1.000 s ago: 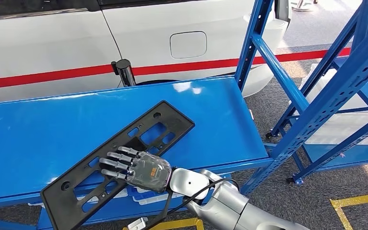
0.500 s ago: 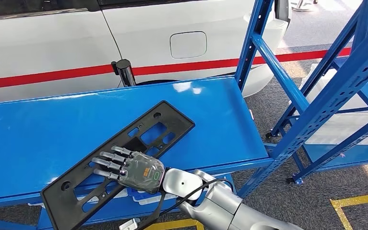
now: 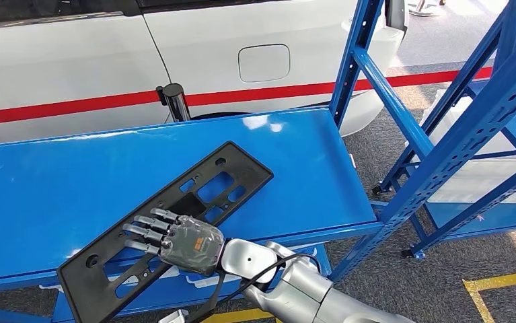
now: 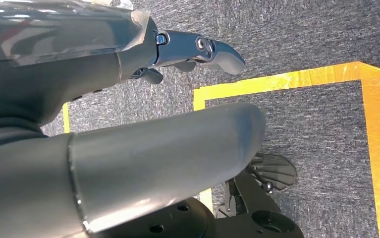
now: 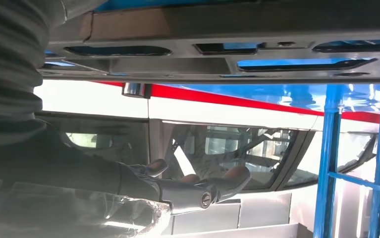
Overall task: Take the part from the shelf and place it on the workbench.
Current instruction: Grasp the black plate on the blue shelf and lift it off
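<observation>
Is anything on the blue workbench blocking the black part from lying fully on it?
Nothing visible does. The black part lies slanted across the blue workbench, one end overhanging the near edge, with the right hand over it. The surface around it is bare.

The head view looks down from behind the right hand (image 3: 186,243) onto a blue bench (image 3: 60,188) and white car (image 3: 73,67) beyond it. The right wrist view sits close behind that hand, facing the same car (image 5: 217,148). The left wrist view looks past the left hand (image 4: 197,52) at carpet (image 4: 301,44).
</observation>
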Robot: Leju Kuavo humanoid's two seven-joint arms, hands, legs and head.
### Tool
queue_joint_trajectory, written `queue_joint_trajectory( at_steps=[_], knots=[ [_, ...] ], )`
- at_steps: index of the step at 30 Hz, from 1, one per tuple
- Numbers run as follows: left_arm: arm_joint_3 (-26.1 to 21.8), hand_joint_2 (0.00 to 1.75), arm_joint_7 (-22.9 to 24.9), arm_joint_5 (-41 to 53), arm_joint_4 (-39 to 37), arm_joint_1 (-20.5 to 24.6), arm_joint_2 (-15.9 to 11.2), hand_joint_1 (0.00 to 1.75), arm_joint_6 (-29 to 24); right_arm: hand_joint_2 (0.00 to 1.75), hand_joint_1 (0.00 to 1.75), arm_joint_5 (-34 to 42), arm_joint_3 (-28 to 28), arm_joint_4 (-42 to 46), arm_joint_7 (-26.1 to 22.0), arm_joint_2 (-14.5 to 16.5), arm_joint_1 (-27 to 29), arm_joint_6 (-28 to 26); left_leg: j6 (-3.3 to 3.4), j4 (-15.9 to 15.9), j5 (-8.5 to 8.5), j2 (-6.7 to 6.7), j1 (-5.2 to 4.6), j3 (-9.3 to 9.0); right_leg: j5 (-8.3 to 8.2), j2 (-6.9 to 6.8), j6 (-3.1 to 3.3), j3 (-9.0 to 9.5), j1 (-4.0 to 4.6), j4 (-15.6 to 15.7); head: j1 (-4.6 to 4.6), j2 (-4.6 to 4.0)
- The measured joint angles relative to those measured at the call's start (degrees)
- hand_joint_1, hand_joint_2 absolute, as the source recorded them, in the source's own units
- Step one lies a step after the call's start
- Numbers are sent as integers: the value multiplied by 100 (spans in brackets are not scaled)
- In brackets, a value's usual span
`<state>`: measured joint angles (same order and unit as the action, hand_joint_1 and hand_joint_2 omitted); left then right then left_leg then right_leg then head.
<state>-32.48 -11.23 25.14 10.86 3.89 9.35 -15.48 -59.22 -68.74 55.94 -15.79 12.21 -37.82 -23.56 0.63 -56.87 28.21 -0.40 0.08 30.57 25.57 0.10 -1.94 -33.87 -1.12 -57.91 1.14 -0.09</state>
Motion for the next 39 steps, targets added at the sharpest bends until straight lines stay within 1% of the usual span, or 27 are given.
queue_joint_trajectory(
  at_steps=[9, 23, 27, 31, 33, 34, 37, 38, 39],
  knots=[
    [0, 0, 0, -11, 0, 0, 32, 0, 31, 175, 0, 108, -28, -182, -86, 118, 32, -1, 0, 0, 0, 0, 0, 0, 0, 0, 0, 0, 0, 0, 0, -1],
    [0, 0, 3, -28, 0, 0, 39, 0, 31, 175, 0, 127, -41, -221, -93, 126, 43, -1, 0, 0, 0, 0, 0, 0, 0, 0, 0, 0, 0, 0, 0, 0],
    [0, 0, 45, -10, 0, -1, 55, 0, 31, 175, 0, 174, -63, -311, -138, 135, 127, -37, 0, 0, 0, 0, 0, 0, 0, 0, 0, 0, 0, 0, 0, 0],
    [0, 0, 110, 28, 0, -1, 73, 0, 15, 175, 0, 241, -87, -514, -197, 235, 251, -88, 0, 0, 0, 0, 0, 0, 0, 0, 0, 0, 0, 0, 1, 0],
    [0, 0, 133, 49, 0, -1, 81, 0, 13, 175, 4, 262, -88, -624, -197, 292, 269, -86, 0, 0, 0, 0, 0, 0, 0, 0, 0, 0, 0, 0, 0, 0],
    [0, 0, 132, 50, 0, -1, 84, 0, 13, 175, 20, 265, -88, -664, -196, 312, 271, -85, 0, 0, 0, 0, 0, 0, 0, 0, 0, 0, 0, 0, 0, 0],
    [0, 0, 127, 51, 0, -1, 87, 0, 13, 175, 146, 265, -88, -710, -196, 321, 271, -81, 0, 0, 0, 0, 0, 0, 0, 0, 0, 0, 0, 0, 0, 0],
    [0, 0, 127, 54, 0, -1, 87, 0, 13, 175, 175, 266, -87, -719, -196, 321, 271, -79, 0, 0, 0, 0, 0, 0, 0, 0, 0, 0, 0, 0, 0, 0],
    [0, 0, 127, 56, 0, -1, 87, 0, 13, 175, 175, 266, -87, -727, -196, 321, 271, -76, 0, 0, 0, 0, 0, 0, 0, 0, 0, 0, 0, 0, 0, 0]
  ],
)
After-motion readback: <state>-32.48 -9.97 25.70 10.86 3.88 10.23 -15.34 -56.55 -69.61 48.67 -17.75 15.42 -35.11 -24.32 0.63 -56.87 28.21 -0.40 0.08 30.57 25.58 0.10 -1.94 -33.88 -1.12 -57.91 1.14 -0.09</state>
